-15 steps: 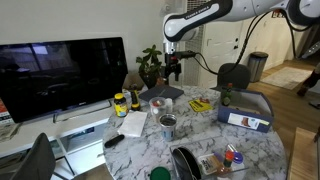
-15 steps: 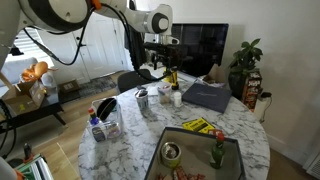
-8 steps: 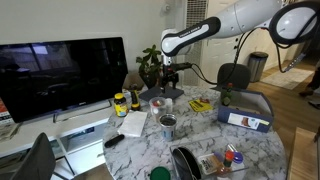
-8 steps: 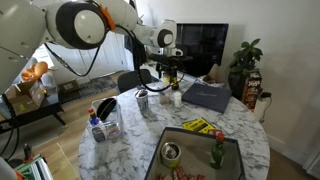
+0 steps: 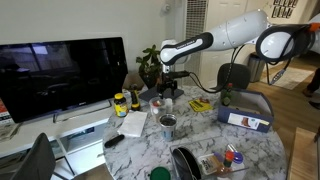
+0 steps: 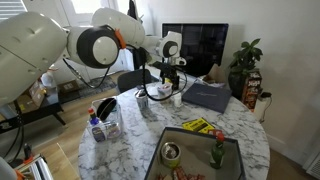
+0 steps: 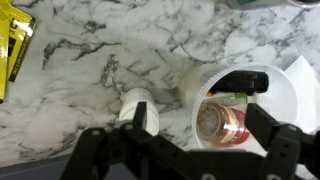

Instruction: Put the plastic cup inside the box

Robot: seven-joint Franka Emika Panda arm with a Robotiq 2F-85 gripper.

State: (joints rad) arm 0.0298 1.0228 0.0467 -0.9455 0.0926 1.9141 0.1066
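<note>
The small red-and-white plastic cup (image 7: 228,124) stands on the grey-veined white marble desk (image 7: 120,50), just ahead of the black fingers (image 7: 100,150), which are spread wide and hold nothing. The low blue-grey box (image 5: 252,104) sits well apart from the cup. The print on its white label (image 5: 243,119) is too small to read.

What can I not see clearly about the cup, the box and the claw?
- Plastic cup: details blurred in the wrist view; too small in both exterior views.
- Box: inside partly hidden by its near wall in an exterior view; absent from the wrist view.
- Claw: opening too small to judge in both exterior views.
</note>
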